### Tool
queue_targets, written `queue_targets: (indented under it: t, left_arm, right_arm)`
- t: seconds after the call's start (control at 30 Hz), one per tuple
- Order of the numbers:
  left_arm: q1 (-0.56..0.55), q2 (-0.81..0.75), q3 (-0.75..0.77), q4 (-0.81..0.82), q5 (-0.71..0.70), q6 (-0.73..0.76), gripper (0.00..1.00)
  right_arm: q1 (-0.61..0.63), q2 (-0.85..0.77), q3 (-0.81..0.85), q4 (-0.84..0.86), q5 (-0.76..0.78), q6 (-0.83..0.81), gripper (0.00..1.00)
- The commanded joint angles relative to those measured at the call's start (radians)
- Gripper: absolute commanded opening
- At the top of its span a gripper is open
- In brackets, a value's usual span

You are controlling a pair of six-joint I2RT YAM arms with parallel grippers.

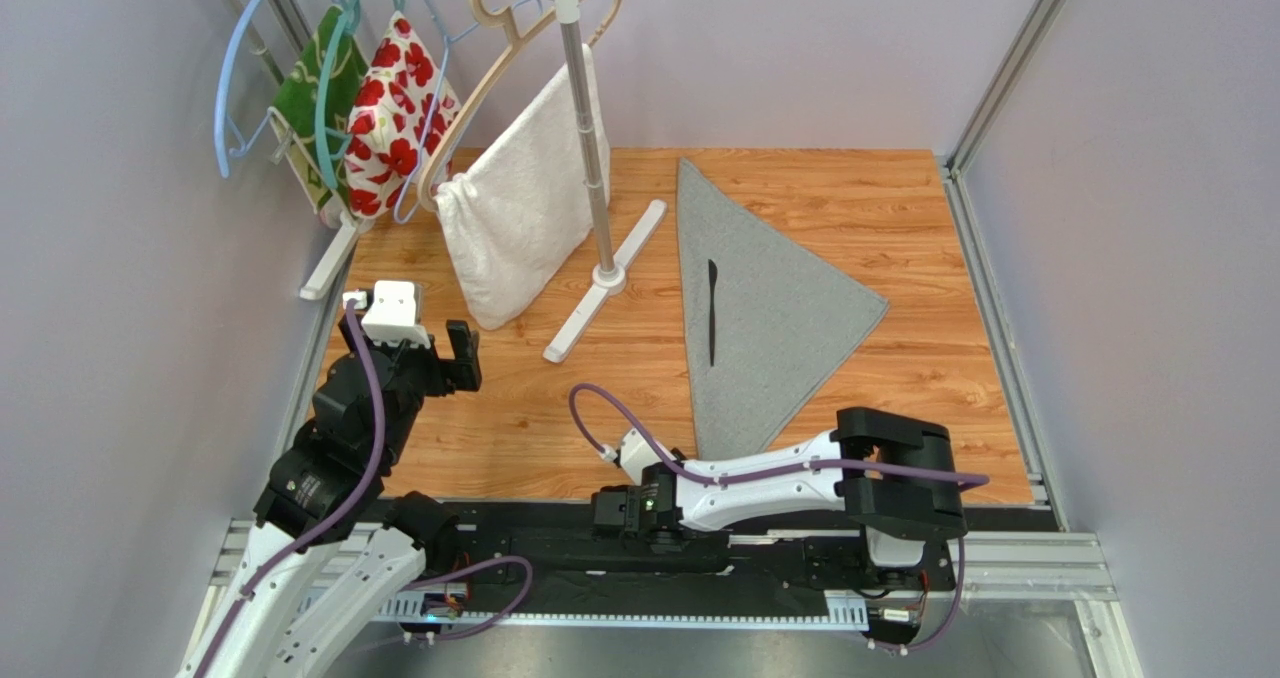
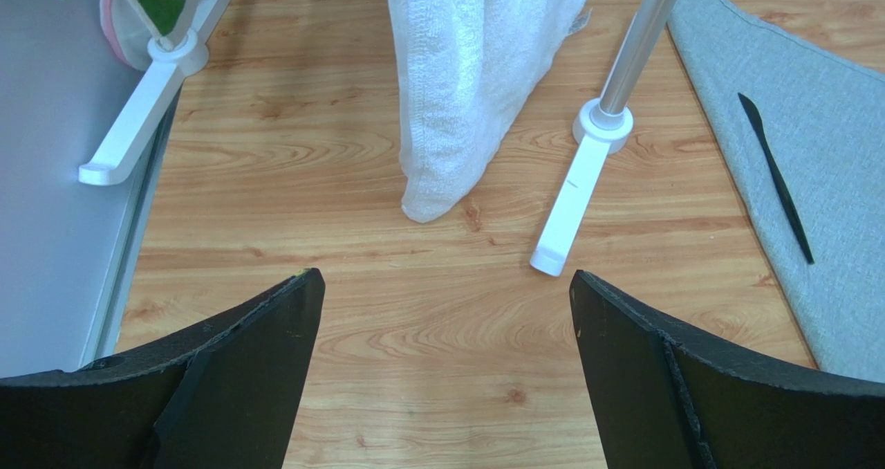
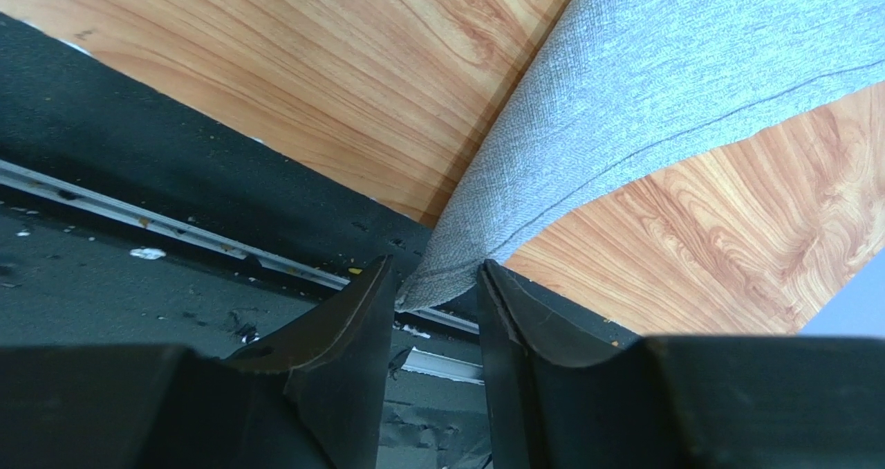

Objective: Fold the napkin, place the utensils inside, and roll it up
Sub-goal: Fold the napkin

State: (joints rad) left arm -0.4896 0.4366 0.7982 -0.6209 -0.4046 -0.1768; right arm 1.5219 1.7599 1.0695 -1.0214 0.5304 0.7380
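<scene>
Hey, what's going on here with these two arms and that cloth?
The right gripper is closing on the near corner of the grey napkin. The napkin lies folded into a triangle on the wooden table, with a slim black knife on top. The left gripper hangs open over bare wood, holding nothing.

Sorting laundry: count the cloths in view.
4: green cloth, red-flowered cloth and towel hang on the rack, far left; napkin lies on the table. More may hide behind.

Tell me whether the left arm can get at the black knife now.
Probably, by reaching over: the rack's foot lies between the left arm, jaws open, and the knife on the napkin.
</scene>
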Motion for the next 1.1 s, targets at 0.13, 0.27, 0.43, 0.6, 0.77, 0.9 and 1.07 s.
queue_targets:
  t: [0.13,0.27,0.43,0.6,0.77,0.9,1.07]
  left_arm:
    - [-0.001,0.001,0.003,0.004,0.004,-0.009,0.98]
    - [-0.001,0.001,0.002,0.004,0.006,-0.010,0.98]
    - [-0.001,-0.001,0.001,0.003,0.007,-0.009,0.98]
    - [-0.001,0.001,0.003,0.004,0.007,-0.009,0.98]
    - [-0.001,-0.002,0.003,0.004,0.006,-0.009,0.98]
    - [-0.001,-0.001,0.003,0.004,0.006,-0.009,0.98]
    - [-0.001,-0.009,0.003,0.006,0.012,-0.007,0.98]
  right_arm:
    - [-0.006,0.001,-0.016,0.060,0.013,0.027,0.35]
    - [-0.005,0.004,-0.029,0.060,0.006,0.034,0.30]
    - [-0.005,0.009,-0.042,0.043,0.006,0.050,0.28]
    - [-0.005,0.009,-0.039,0.038,0.011,0.047,0.27]
    - [-0.003,0.024,-0.026,0.029,0.005,0.043,0.18]
    - [0.003,0.026,-0.002,-0.003,0.008,0.038,0.06]
    - [0.003,0.012,0.064,-0.092,0.048,0.029,0.00]
